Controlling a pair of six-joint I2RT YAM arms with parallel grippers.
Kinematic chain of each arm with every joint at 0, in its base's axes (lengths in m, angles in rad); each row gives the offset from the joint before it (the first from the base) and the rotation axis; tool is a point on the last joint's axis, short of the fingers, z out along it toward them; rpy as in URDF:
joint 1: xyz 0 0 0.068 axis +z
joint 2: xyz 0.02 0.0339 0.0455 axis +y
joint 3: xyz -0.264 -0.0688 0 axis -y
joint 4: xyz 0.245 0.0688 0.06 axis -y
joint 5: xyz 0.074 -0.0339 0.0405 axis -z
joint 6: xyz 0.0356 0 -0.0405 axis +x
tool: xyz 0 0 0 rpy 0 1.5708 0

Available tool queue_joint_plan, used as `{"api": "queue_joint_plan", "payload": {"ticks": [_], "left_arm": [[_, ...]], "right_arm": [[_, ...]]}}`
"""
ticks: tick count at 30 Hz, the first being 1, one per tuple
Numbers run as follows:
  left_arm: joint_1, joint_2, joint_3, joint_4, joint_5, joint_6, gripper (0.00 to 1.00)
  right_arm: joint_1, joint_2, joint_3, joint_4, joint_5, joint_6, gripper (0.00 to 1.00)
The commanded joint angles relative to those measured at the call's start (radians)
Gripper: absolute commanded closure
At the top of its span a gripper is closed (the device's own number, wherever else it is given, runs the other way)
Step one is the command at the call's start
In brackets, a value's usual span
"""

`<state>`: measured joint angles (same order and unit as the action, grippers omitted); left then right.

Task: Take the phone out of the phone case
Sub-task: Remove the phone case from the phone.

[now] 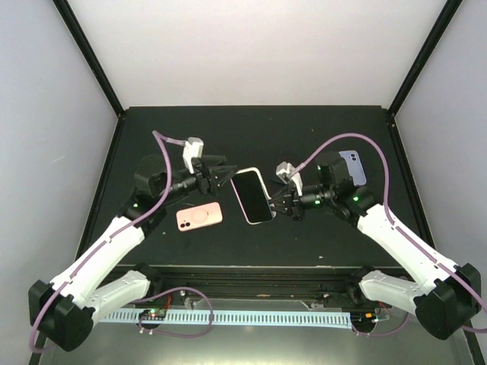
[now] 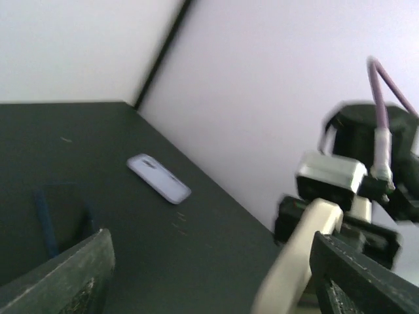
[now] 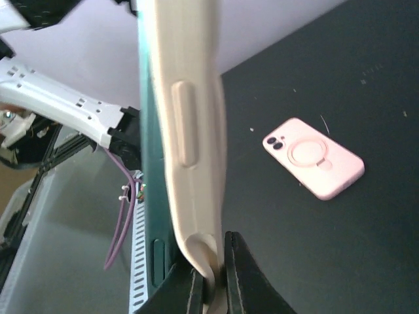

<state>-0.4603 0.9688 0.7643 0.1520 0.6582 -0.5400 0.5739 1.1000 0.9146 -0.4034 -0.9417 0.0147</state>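
A phone with a black screen, in a cream case, is held at the middle of the black table. My right gripper is shut on the case's right edge. In the right wrist view the cream case bends away from the dark green phone body, and the jaws of the right gripper pinch the peeled lip. My left gripper is open at the phone's far-left corner. In the left wrist view the left gripper is wide open, with the cream case against its right finger.
A pink case with a ring lies on the table left of the phone; it also shows in the right wrist view. A lavender phone lies at the back right, also in the left wrist view. White walls enclose the table.
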Motion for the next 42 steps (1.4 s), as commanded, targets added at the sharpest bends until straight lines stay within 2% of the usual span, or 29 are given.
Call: {"api": "queue_joint_plan", "payload": {"ticks": [1,5,9,18,25,30,36,42], "left_arm": [[0.002,-0.093,0.05,-0.15,-0.342,0.049,0.15],[-0.017,-0.125,0.003,-0.201,-0.433,0.045,0.14],[-0.087,-0.135,-0.062,-0.187,-0.44,0.057,0.22],[-0.429,-0.03,-0.084,-0.233,-0.741,0.225,0.26],[-0.573,0.142,-0.074,-0.136,-0.837,0.315,0.25],[-0.67,0.287,-0.035,-0.079,-0.981,0.398,0.24],[-0.709,0.427,-0.023,0.029,-0.986,0.406,0.22],[-0.752,0.536,0.017,0.038,-1.025,0.414,0.23]], "right_arm": [[-0.055,-0.046,-0.058,0.101,0.003,0.129,0.99],[-0.104,-0.039,-0.094,0.073,0.052,0.186,0.99],[-0.131,-0.025,-0.1,-0.019,0.19,0.23,0.99],[-0.179,0.01,-0.157,-0.157,0.355,0.273,0.99],[-0.184,0.133,-0.171,-0.127,0.377,0.297,0.99],[-0.184,0.245,-0.141,-0.096,0.379,0.323,0.99],[-0.184,0.261,-0.19,0.02,0.404,0.392,0.99],[-0.184,0.297,-0.24,0.112,0.372,0.441,0.99]]}}
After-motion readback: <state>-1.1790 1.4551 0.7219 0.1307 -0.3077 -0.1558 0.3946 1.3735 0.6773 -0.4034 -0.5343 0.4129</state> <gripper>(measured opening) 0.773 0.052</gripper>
